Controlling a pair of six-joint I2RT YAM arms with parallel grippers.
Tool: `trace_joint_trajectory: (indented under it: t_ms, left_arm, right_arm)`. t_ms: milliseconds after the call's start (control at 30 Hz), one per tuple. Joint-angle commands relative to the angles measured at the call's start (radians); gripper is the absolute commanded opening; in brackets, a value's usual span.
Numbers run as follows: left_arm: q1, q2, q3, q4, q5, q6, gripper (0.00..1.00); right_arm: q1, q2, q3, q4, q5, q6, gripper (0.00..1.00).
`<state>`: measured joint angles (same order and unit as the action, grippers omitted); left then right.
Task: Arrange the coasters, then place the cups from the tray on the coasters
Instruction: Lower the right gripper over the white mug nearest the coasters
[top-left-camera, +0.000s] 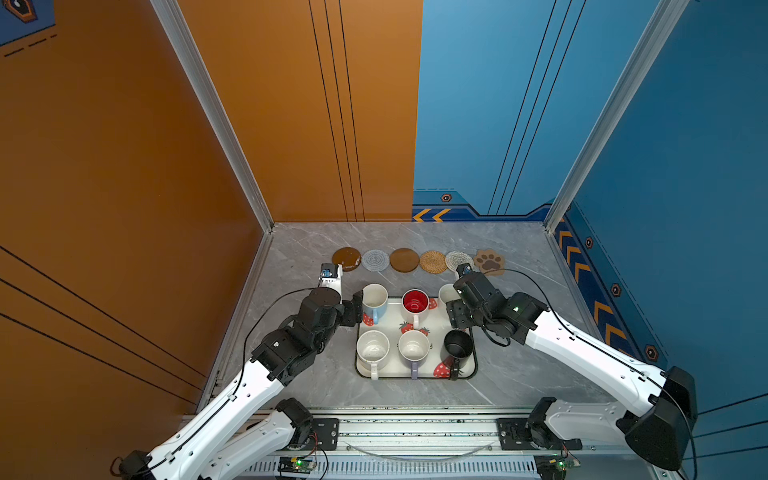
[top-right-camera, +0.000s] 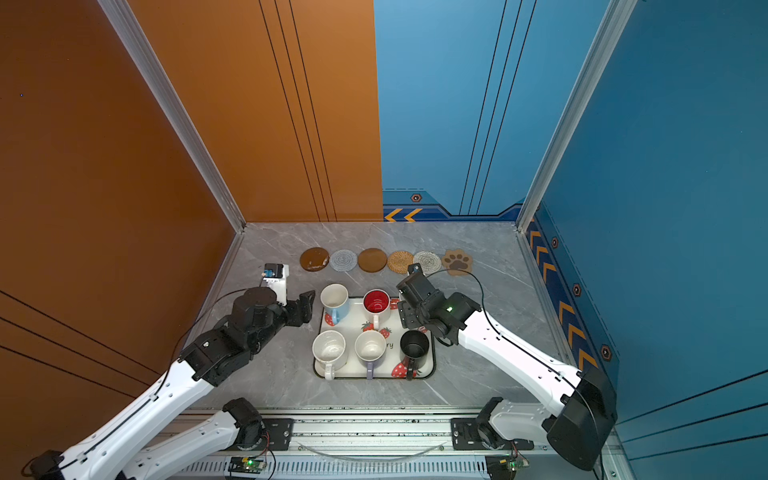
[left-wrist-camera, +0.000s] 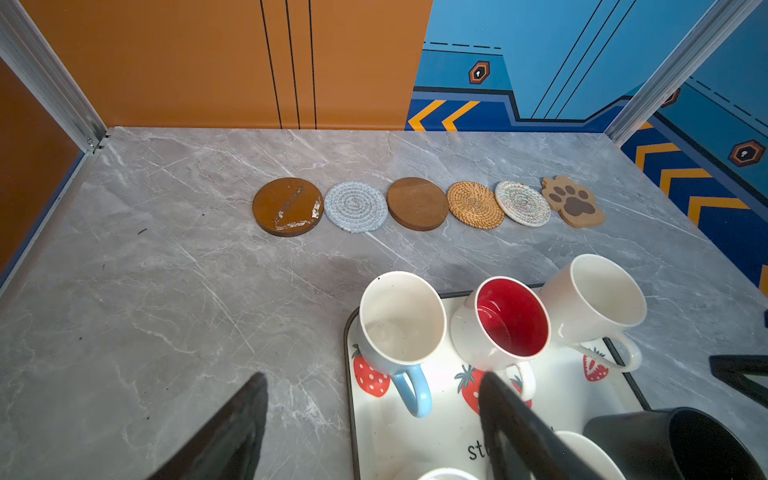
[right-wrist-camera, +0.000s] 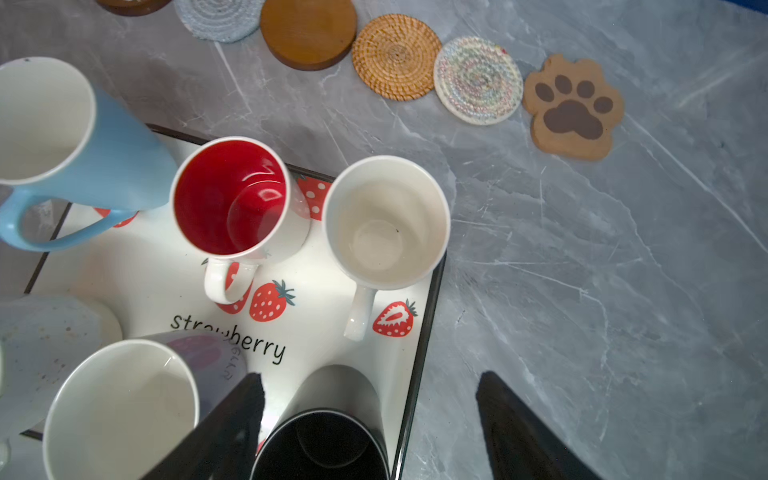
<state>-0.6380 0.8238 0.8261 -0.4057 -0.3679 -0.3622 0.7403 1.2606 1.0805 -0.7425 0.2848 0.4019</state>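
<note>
Six coasters lie in a row across the far table, from a brown disc (top-left-camera: 346, 258) to the paw-print piece (top-left-camera: 489, 262). All six cups stand on the strawberry tray (top-left-camera: 395, 372): light blue (top-left-camera: 374, 301), red-inside (top-left-camera: 415, 302) and cream white (top-left-camera: 448, 293) behind, speckled white (top-left-camera: 372, 347), lavender (top-left-camera: 413, 347) and black (top-left-camera: 458, 345) in front. My left gripper (left-wrist-camera: 374, 376) is open at the tray's left edge, just short of the light blue cup's handle (left-wrist-camera: 411, 390). My right gripper (right-wrist-camera: 372, 376) hovers open over the tray's right rim, between the cream cup (right-wrist-camera: 386, 222) and the black cup (right-wrist-camera: 324, 440).
The orange wall rises on the left and the blue wall on the right, with aluminium posts at the back corners. Bare marble table (top-left-camera: 519, 332) lies between the tray and the coaster row and on either side of the tray. The arm bases sit on a rail at the front.
</note>
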Motion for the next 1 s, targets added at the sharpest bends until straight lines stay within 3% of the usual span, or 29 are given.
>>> trace_joint_trajectory:
  t_ms: [0,200,967]
  left_arm:
    - [-0.008,0.007,0.015,0.029,-0.018,0.023,0.8]
    - [-0.004,-0.001,0.008,0.02,-0.036,0.025,0.8]
    - [0.015,0.003,-0.007,0.041,-0.023,0.029,0.8]
  right_arm:
    - [-0.032,0.027,-0.032,-0.039,-0.038,0.032,0.74]
    - [-0.081,0.073,-0.057,0.034,-0.154,0.031,0.68]
    - [-0.104,0.208,-0.048,0.089,-0.216,0.048,0.52]
